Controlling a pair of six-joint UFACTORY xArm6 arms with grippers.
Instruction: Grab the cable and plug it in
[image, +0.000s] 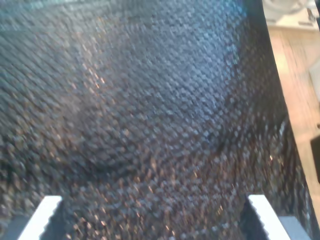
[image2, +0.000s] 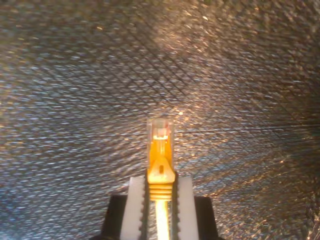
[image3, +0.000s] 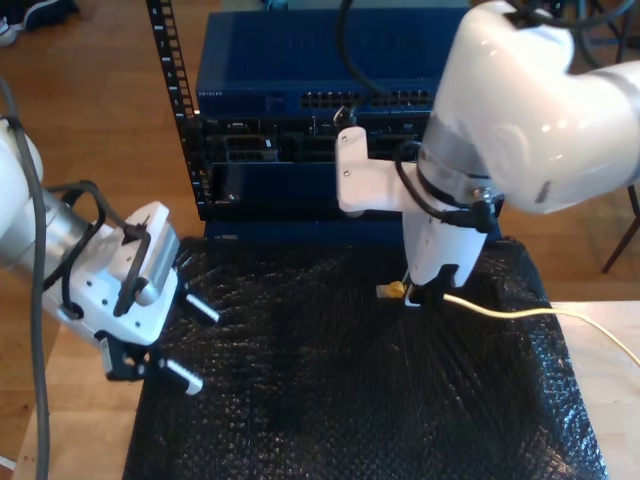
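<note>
The pale-yellow cable (image3: 500, 312) trails across the black mat toward the exterior view's right. Its yellow boot and clear plug (image2: 160, 132) stick out past the white fingers (image2: 134, 210) of my second gripper (image2: 160, 187), which is shut on the boot. In the exterior view my second gripper (image3: 412, 293) hangs low over the mat in front of the rack, plug (image3: 388, 291) pointing to that view's left. My first gripper (image: 155, 215) is open with nothing between its fingers. It hovers over the mat at the exterior view's left (image3: 195, 340).
A blue network switch (image3: 320, 100) with a row of ports (image3: 370, 100) sits in a black rack behind the mat (image3: 330, 400). Light wooden table (image3: 610, 380) shows past the mat on the exterior view's right.
</note>
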